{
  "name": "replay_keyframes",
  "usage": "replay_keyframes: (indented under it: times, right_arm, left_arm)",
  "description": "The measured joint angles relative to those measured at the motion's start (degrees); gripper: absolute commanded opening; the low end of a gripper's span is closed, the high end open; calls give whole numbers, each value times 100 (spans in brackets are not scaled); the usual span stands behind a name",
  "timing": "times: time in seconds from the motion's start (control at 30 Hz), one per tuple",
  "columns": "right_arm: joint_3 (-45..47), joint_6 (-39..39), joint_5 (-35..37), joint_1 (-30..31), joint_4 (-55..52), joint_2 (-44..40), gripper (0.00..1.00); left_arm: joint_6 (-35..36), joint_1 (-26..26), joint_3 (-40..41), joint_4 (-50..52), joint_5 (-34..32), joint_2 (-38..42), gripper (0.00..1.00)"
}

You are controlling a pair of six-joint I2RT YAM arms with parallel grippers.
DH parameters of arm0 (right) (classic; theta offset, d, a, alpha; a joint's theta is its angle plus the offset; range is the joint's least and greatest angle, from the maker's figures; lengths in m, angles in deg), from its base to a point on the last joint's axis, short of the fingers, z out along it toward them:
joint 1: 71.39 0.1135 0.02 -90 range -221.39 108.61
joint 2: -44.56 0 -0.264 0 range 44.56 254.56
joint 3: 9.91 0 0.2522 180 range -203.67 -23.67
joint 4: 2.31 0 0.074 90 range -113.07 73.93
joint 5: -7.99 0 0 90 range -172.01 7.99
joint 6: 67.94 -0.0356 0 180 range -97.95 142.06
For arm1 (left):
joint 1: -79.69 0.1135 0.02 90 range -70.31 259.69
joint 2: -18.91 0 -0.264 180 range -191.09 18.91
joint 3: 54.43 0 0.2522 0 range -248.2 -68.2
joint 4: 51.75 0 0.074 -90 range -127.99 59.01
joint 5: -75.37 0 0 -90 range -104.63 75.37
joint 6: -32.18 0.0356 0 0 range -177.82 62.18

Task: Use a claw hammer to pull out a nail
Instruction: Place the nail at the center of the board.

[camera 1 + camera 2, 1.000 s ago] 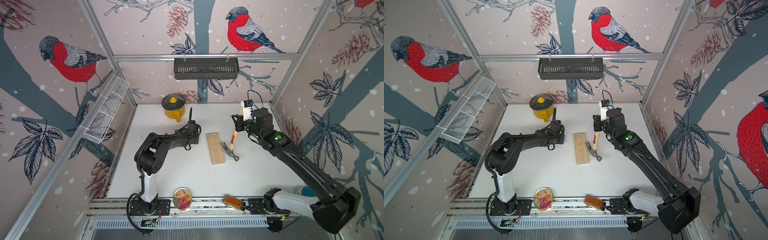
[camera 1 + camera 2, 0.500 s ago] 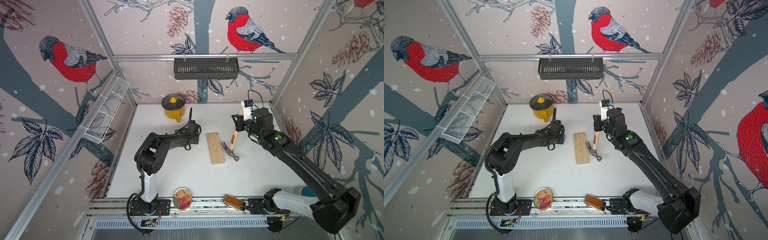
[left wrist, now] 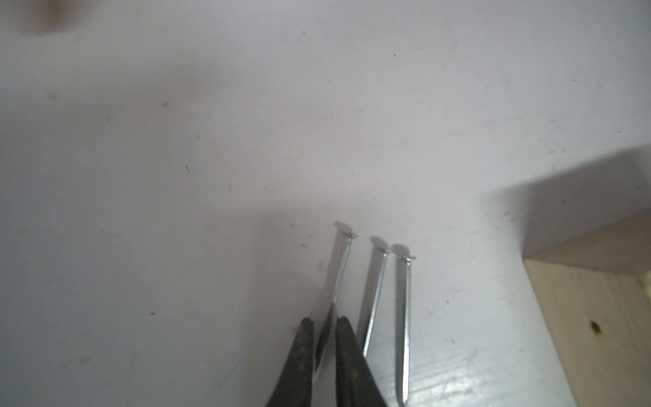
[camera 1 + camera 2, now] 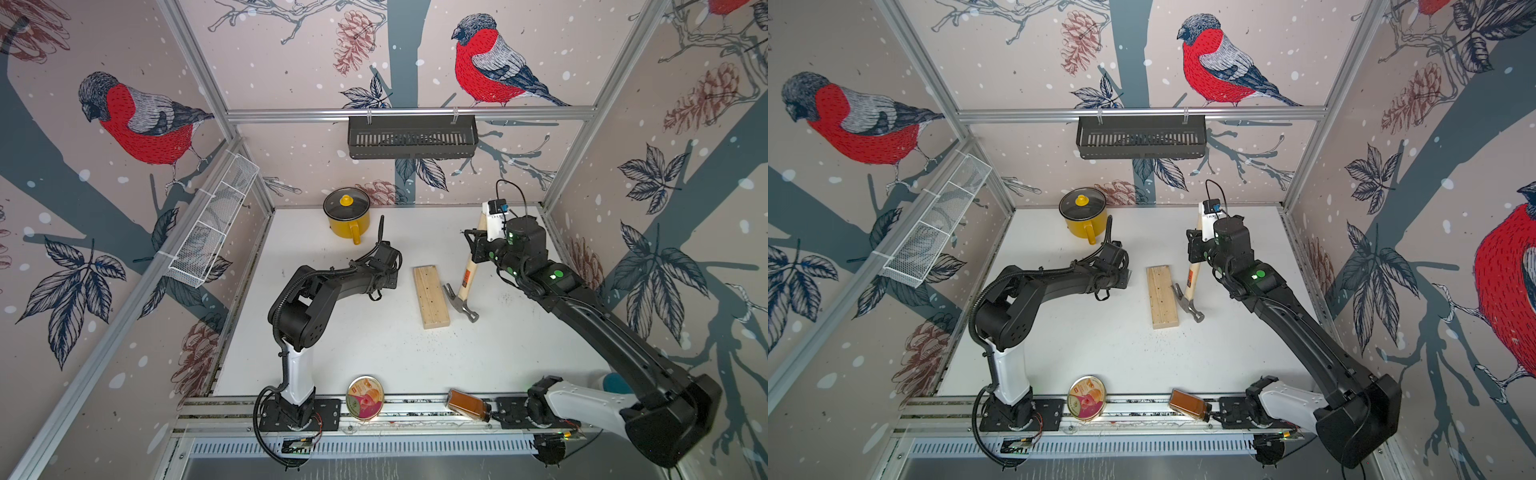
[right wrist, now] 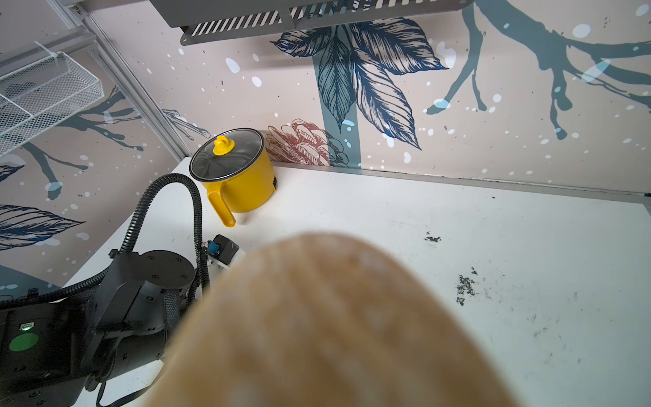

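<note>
Looking down on the white surface [image 4: 415,361], we've got the right arm [image 4: 602,328] stretched long from the front rail [image 4: 415,409] toward the back, and the left arm [image 4: 332,282] folded low near the middle. On the side wall hangs a white wire basket [image 4: 212,232], and a black slotted basket [image 4: 411,137] hangs on the back rail.

Both top views show the hammer [image 4: 467,278] on the right side of the wood block [image 4: 431,297]. Its grey head is down at the surface just beside the block, claw toward it, and the handle tilts up and back. We can't tell whether head and block actually touch. The right hand [image 4: 473,249] is clenched on that handle, a bit past the red-orange label, farther from the head. Its wrist camera mostly gets the blurry wooden butt end.

A yellow pot [image 4: 347,220] with a lid sits near the back wall. A round tin [image 4: 365,397] and an amber jar [image 4: 467,405] lie on the front rail.

In the left wrist view, three nails [image 3: 377,292] lie side by side on the surface, near a corner of the block. The left hand [image 3: 324,327] has its tips a little apart. One nail's shaft runs into the gap, which is wider than the nail, so we'd call it released, not pinching.
</note>
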Motion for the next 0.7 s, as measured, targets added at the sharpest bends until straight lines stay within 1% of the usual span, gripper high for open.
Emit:
replay_keyframes:
  times: [0.1,0.17,0.47,0.5,0.57,0.7]
  right_arm:
    - [0,-2,-11,0,0,0,0]
    - [2,-2,-22,0,0,0,0]
    - [4,-13,-188,0,11,44,0]
    - [7,-20,-219,0,11,48,0]
    - [9,-57,-278,0,28,76,0]
    - [7,-105,-413,0,107,175,0]
  left_arm:
    - [-2,0,85,0,0,111,17]
    - [0,0,166,-31,2,208,22]
    - [2,-13,625,-393,2,811,23]
    - [2,-15,684,-435,4,890,26]
    - [7,-26,896,-673,7,1102,40]
    - [26,-92,1331,-1104,190,1550,54]
